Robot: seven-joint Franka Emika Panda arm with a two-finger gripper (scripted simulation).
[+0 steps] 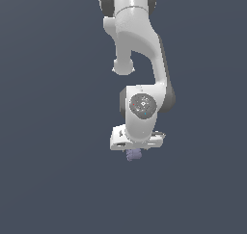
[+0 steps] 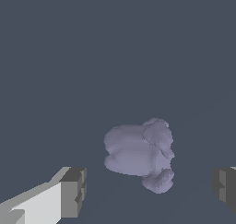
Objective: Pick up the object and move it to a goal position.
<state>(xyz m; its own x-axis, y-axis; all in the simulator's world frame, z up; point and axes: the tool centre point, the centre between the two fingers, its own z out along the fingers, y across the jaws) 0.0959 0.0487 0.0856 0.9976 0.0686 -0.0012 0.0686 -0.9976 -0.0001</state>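
The object is a lumpy pale lavender-grey blob on the plain dark surface. In the exterior view only a small part of the object shows, just below the white hand of the arm. My gripper is open, with one finger on one side of the blob and the other finger on the opposite side. Neither finger touches it. In the exterior view the gripper hangs straight down over the blob, and its fingers are mostly hidden by the hand.
The white arm reaches down from the top of the exterior view. All around is a flat dark blue-grey surface.
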